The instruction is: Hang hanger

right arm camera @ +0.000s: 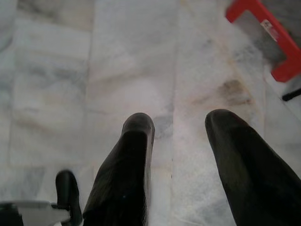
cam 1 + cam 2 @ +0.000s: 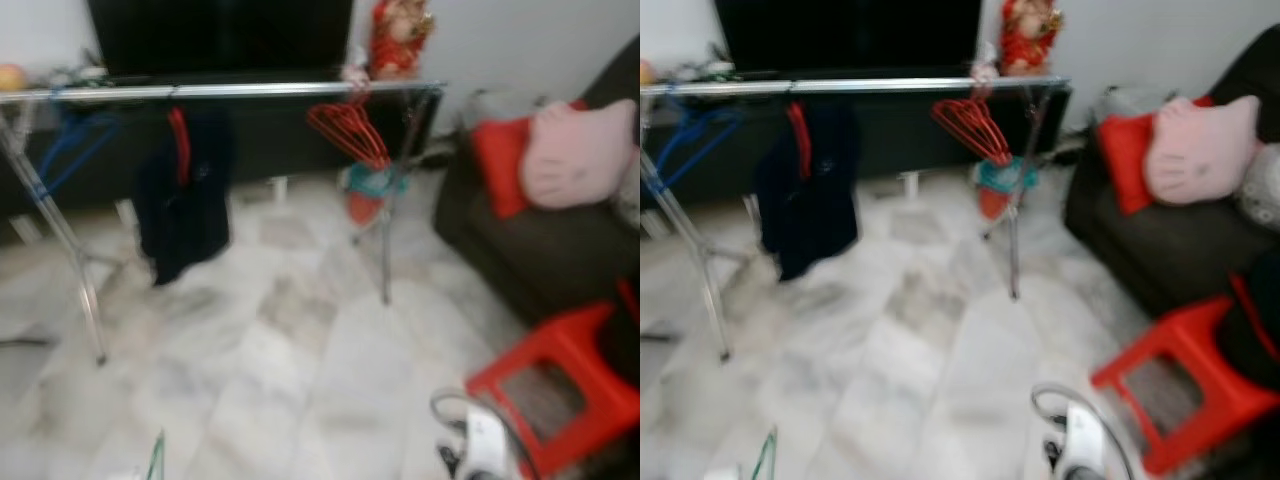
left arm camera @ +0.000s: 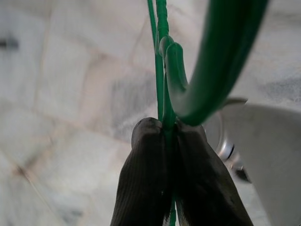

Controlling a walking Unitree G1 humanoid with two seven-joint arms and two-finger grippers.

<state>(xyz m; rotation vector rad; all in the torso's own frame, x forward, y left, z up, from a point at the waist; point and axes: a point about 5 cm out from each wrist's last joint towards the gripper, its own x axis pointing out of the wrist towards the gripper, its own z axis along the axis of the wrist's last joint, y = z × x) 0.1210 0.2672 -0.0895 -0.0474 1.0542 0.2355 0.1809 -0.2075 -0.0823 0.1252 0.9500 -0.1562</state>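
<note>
In the left wrist view my left gripper (image 3: 167,136) is shut on a green hanger (image 3: 207,70), its wire pinched between the two black fingers (image 3: 141,179) and its hook curving away above the marble floor. A sliver of that green hanger (image 2: 157,458) shows at the bottom edge of the left eye view. Ahead stands a silver clothes rail (image 2: 230,91) carrying a blue hanger (image 2: 75,145), a dark garment (image 2: 185,200) on a red hanger and a bunch of red hangers (image 2: 350,130). My right gripper (image 1: 176,125) is open over bare floor.
A red plastic stool (image 2: 560,385) stands at the right front, beside a dark sofa (image 2: 540,250) with red and pink cushions (image 2: 575,150). A black TV unit (image 2: 220,40) lies behind the rail. Marble floor (image 2: 300,360) stretches between me and the rail. The head views are blurred.
</note>
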